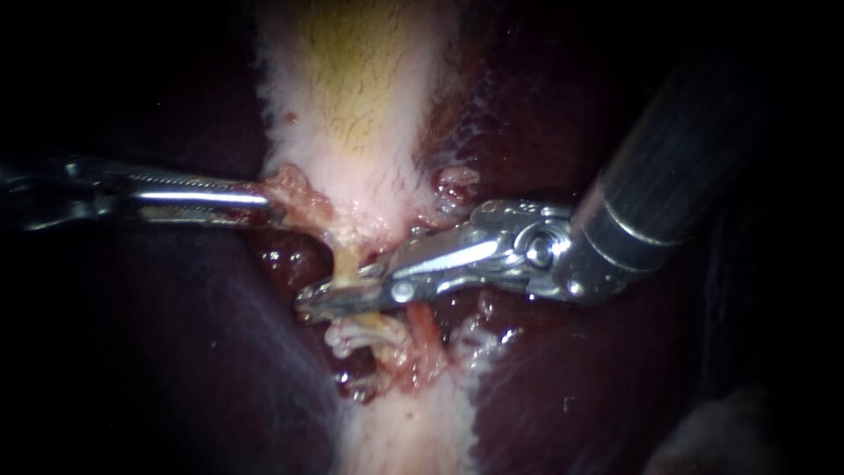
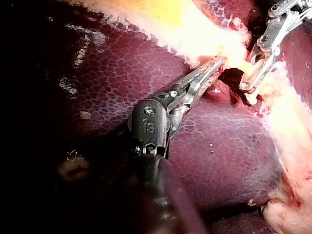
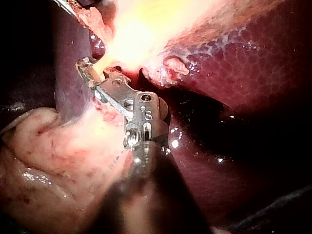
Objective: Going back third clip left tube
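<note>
The right instrument (image 1: 338, 292) is holding its jaws slightly apart; the right wrist view is showing a narrow gap between them. The left tube (image 1: 345, 262), yellowish and thin, is lying in that gap and crossing the jaws, though whether both jaws are touching it is not clear. Just beyond the jaws, on the side away from the gallbladder (image 1: 360, 79), pale whitish loops (image 1: 350, 336) are sitting on the same tube; whether they are a clip cannot be told. Under this instrument's hinge, beside the loops, a reddish tube (image 1: 424, 327) is running alongside. Well apart from the right jaws, across the tube, the left instrument (image 1: 264, 200) is keeping its jaws together on a pink tissue flap (image 1: 294, 186) at the gallbladder's edge, with its tip sinking into the flap. The dark liver (image 1: 176, 352) is lying beneath both shafts, and the pale gallbladder is stretching away ahead of the left jaws.
</note>
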Tool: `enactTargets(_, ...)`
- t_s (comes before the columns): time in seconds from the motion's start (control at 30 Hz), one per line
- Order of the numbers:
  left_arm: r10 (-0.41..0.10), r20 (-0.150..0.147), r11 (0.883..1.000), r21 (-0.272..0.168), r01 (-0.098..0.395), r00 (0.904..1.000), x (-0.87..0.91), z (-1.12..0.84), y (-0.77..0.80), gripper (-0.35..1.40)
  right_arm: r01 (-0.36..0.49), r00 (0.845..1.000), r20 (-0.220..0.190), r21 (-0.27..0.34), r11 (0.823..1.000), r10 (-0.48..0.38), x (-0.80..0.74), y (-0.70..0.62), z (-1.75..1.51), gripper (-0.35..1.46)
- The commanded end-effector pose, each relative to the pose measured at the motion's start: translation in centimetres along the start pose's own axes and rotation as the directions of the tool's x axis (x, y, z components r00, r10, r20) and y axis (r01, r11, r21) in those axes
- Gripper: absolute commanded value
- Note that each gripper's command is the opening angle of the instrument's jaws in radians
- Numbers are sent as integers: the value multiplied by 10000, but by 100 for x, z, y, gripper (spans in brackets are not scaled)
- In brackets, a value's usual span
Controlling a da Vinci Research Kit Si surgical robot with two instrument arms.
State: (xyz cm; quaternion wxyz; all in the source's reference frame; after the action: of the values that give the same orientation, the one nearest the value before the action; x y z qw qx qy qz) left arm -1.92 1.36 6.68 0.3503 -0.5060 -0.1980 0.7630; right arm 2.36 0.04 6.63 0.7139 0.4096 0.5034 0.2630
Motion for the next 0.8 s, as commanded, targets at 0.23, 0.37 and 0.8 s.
enactTargets(0.23, 3, -2, 10000, -5, -3, 10000, 0, -1, 0, -35, 116, 9998, -154, 216, 9997, -113, -7, 5, 14, 41)
enactTargets(0.37, 4, -1, 10000, -9, -4, 10000, 0, -2, 0, -35, 202, 9995, -236, 233, 9995, -196, -14, 11, 30, 50)
enactTargets(0.8, 6, -1, 10000, -9, -6, 10000, 0, -2, 0, -35, 1449, 9877, -487, -678, 9871, -1484, -32, 42, 32, 50)
